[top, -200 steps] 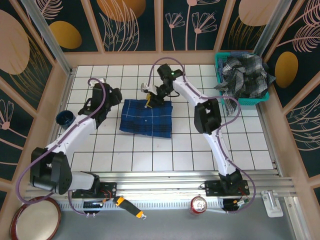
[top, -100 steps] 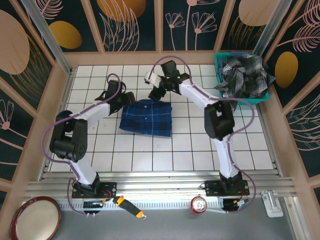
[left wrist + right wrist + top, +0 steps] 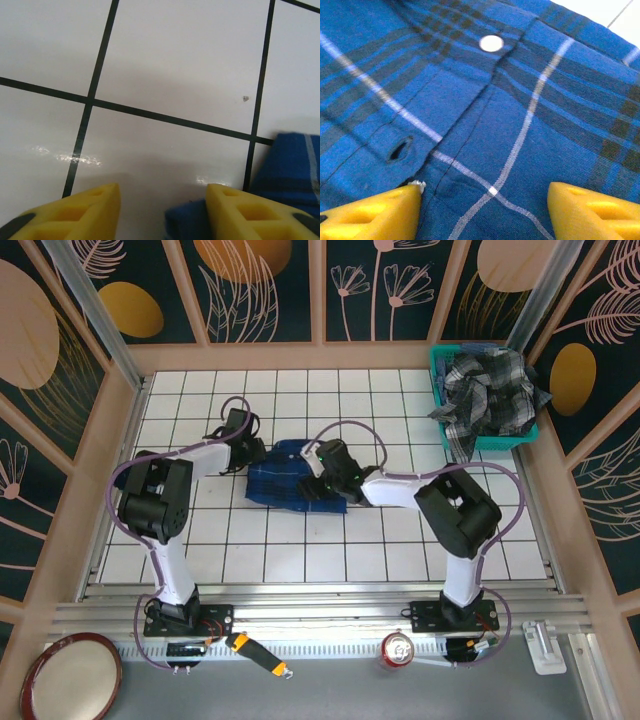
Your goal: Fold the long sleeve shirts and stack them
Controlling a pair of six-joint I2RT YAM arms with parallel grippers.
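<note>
A folded navy-blue plaid shirt lies in the middle of the white tiled table. My left gripper sits low at its left edge, open, with a corner of the blue cloth between its yellow fingertips. My right gripper is pressed down over the shirt's right half, open, with the button placket and white-lined cloth spread between its fingertips. A grey, black and white checked shirt is heaped in the teal basket at the back right.
Wooden walls enclose the table on three sides. Off the table's near edge lie a red-rimmed white plate, an orange-handled tool and a red can. Bare tiles lie left, right and in front of the blue shirt.
The right arm swung down from behind the shirt and now lies low across its right side. The left gripper slid right to the shirt's left edge. The shirt looks more bunched.
</note>
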